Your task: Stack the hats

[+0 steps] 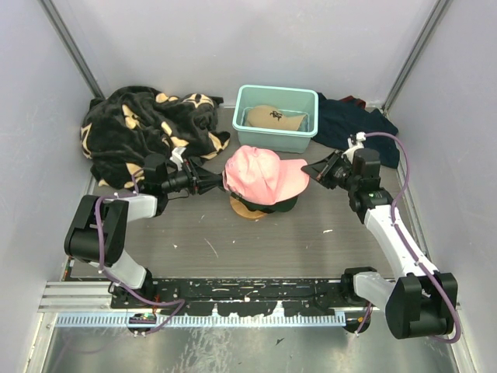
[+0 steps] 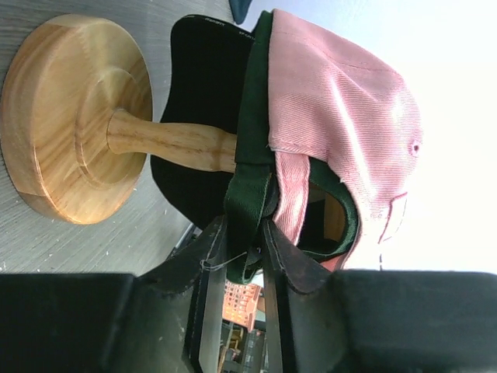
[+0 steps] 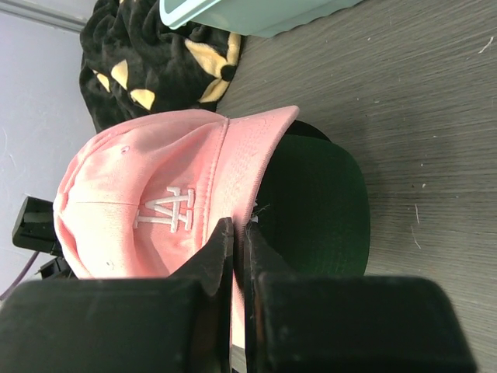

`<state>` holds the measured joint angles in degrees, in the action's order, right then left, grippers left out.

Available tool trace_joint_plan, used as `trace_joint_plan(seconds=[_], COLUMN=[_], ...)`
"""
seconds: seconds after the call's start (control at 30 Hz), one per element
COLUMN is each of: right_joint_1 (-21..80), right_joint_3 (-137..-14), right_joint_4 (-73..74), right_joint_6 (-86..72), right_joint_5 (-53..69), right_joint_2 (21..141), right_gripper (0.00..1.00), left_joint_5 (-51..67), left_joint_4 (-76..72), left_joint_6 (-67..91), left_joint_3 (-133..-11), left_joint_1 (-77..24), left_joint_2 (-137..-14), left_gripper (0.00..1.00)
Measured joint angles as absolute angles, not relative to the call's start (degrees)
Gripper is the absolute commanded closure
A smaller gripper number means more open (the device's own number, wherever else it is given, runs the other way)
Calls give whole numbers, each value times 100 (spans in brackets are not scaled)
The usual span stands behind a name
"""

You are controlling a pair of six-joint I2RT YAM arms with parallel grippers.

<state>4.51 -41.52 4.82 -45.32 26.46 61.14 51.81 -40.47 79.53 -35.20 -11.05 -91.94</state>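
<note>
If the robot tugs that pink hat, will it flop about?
The pink hat probably flops at the crown: its cloth is creased. Its brim keeps a curve, so likely stiffer. Tugging hard might rock the wooden stand, whose post is thin though its base is broad.

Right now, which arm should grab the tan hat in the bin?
Probably right: the right gripper, pinching the brim of the pink cap, sits nearer the teal bin holding the tan cap. The left gripper is opening around the strap of the green cap, farther away.

The pink cap [image 1: 260, 172] tops the dark green cap [image 2: 252, 101], seemingly over a black cap [image 2: 198, 85], with the tan cap [image 1: 272, 118] in the bin [image 1: 276, 91].
</note>
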Motion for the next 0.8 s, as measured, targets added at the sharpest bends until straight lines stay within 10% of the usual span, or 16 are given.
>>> trace_joint_plan(seconds=[0.8], right_joint_1=[521], right_joint_3=[-4270], right_joint_4=[650], right_joint_6=[-4486], right_joint_5=[2508], right_joint_2=[6191], right_gripper=[99], left_joint_5=[5673], left_joint_4=[-5564], left_joint_6=[8635], left_joint_3=[-3424], left_joint_1=[-1267], left_joint_2=[-9605], left_gripper=[45])
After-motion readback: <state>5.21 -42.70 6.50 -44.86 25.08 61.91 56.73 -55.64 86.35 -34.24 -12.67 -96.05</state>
